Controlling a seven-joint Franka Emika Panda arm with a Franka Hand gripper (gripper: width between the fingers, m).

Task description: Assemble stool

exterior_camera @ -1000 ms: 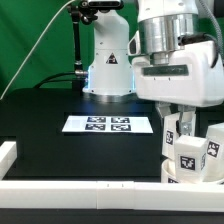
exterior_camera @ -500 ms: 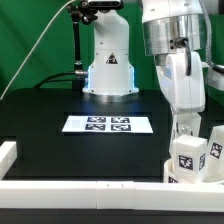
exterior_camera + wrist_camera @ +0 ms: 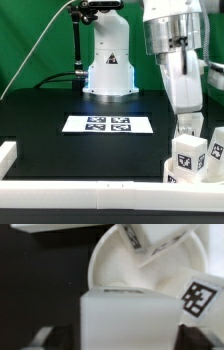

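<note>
The stool was seen at the near right corner of the black worktop, against the white border rail in the exterior view. Its round seat lay low, with at least 2 blocky tagged legs standing upright on it. The gripper hung directly over the rear leg, behind the nearer-centre one, its fingers pointing straight down along the leg's upright long axis. In the wrist view that leg filled the space just below the camera, with a tagged leg beside it. Whether the gripper was released or grasping the leg could not be told: the fingertips met the leg's top but their gap was hidden. The marker board lay well apart, to the exterior view's left. Any coming move was judged to turn on this vertical alignment.
</note>
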